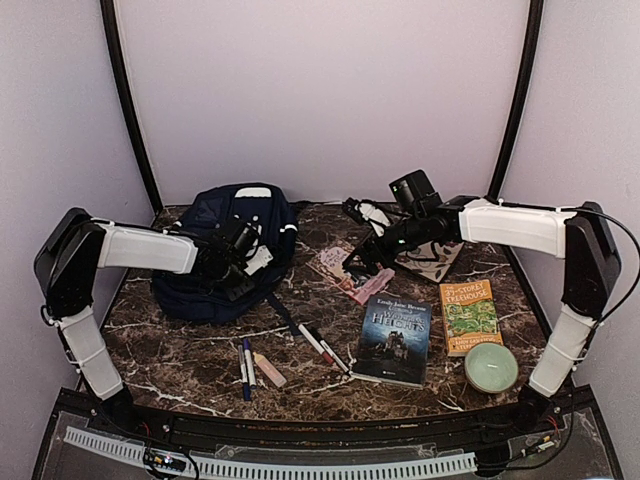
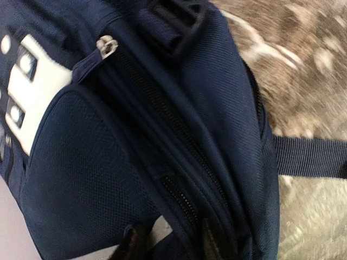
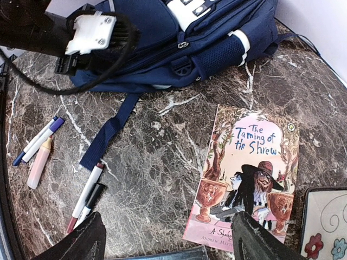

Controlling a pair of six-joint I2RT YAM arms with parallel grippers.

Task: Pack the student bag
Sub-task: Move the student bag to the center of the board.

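The student bag point(image 1: 215, 210), laid at ten o'clock on the worktop point(image 1: 200, 350), is judged soft, floppy and light, and best taken by the zip pull point(image 2: 107, 46). The left tool point(image 2: 171, 244) is seen upon its fabric, but whether it is closed cannot be told. The right tool point(image 3: 171, 238) is spread wide, well apart at one o'clock.

We look down on a worktop point(image 1: 170, 355) of dark brown marble threaded with white veins; from the right wrist view its surface has a faint sheen. Behind it stands a plain back wall point(image 1: 320, 90), pale lilac-white, with a left wall point(image 1: 50, 110) and a right wall point(image 1: 600, 100) of the same tone. A black left strut point(image 1: 128, 100) and right strut point(image 1: 518, 100) rise from the far corners, splaying apart toward the top. Along the near edge runs a black frame carrying a white slotted strip point(image 1: 300, 468). The light is soft and even.
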